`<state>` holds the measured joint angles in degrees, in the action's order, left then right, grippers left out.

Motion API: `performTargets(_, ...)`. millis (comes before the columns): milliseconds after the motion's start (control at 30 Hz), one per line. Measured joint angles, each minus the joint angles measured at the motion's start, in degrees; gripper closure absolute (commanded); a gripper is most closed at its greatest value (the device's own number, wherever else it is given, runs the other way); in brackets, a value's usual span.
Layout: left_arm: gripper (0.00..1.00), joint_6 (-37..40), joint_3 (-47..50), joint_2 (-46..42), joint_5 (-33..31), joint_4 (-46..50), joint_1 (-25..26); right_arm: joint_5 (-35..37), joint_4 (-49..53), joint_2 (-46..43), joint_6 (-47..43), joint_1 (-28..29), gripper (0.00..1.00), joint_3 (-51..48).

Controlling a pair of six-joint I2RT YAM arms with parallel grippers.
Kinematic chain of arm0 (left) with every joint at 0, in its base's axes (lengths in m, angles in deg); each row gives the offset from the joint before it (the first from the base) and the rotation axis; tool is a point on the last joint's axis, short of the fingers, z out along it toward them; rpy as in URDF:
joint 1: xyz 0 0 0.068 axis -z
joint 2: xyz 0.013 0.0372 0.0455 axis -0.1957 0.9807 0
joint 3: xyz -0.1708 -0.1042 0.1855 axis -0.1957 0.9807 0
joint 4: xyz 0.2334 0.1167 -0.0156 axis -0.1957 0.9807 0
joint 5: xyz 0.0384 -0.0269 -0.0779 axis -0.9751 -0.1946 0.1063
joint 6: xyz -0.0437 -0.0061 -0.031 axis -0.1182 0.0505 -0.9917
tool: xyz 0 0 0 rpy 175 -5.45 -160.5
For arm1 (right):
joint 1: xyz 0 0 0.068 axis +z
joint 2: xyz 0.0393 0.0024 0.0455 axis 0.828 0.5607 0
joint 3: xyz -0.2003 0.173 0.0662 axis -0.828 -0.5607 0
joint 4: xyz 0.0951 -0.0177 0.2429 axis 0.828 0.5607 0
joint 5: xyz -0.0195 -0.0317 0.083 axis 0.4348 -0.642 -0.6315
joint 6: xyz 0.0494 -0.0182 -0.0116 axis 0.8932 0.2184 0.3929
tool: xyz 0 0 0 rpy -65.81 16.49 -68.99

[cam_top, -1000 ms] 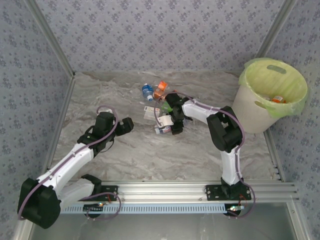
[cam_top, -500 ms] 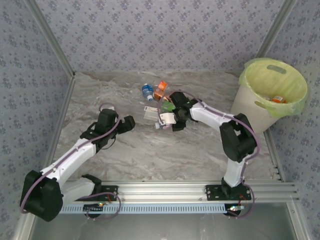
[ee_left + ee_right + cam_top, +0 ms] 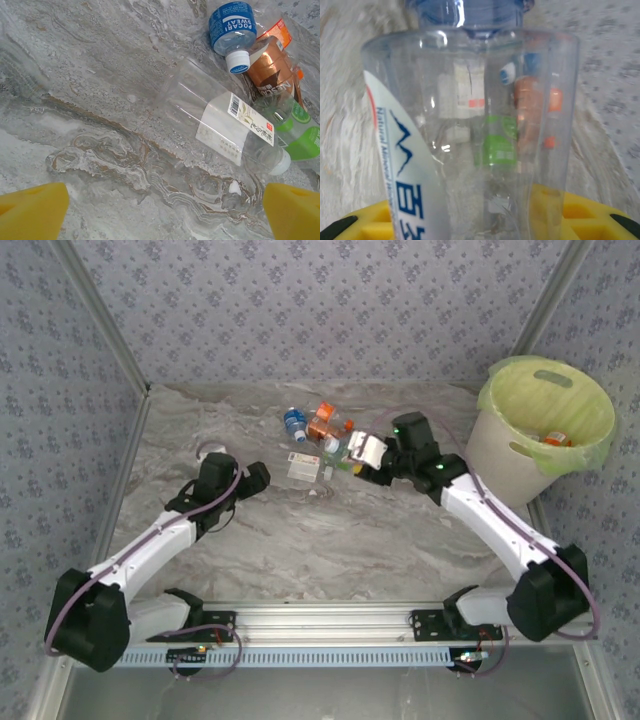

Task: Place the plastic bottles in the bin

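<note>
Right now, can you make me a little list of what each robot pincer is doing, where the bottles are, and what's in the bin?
Left pincer: open, holding nothing, over the table near the white-label bottle
Right pincer: shut on a blue-capped bottle, lifted off the table
Bottles lying on table: white-label bottle, blue-label bottle, orange-label bottle, green-label bottle, all close together
Bin: at the far right, with an orange item inside, probably a bottle
</note>
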<state>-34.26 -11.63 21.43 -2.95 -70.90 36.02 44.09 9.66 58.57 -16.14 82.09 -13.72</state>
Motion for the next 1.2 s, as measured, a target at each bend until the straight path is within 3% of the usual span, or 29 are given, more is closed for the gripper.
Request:
performTargets(333,0.00,-1.2,-3.4,4.6,1.5,-1.7,0.0,1.5,-1.3,-7.1,26.7,-16.2,0.64,3.2)
performTargets(600,0.00,-2.2,-4.3,7.3,2.7,-2.1,0.0,3.0,1.6,-6.8,38.4,-25.7,0.63,10.6)
performTargets(1033,0.01,-2.6,-4.3,7.3,3.7,-2.1,0.0,2.2,0.3,1.4,59.7,-44.5,0.61,20.0)
performTargets(1200,0.01,-2.7,-4.3,7.3,4.2,-2.1,0.0,0.4,-0.9,4.5,68.4,-47.5,0.61,22.4)
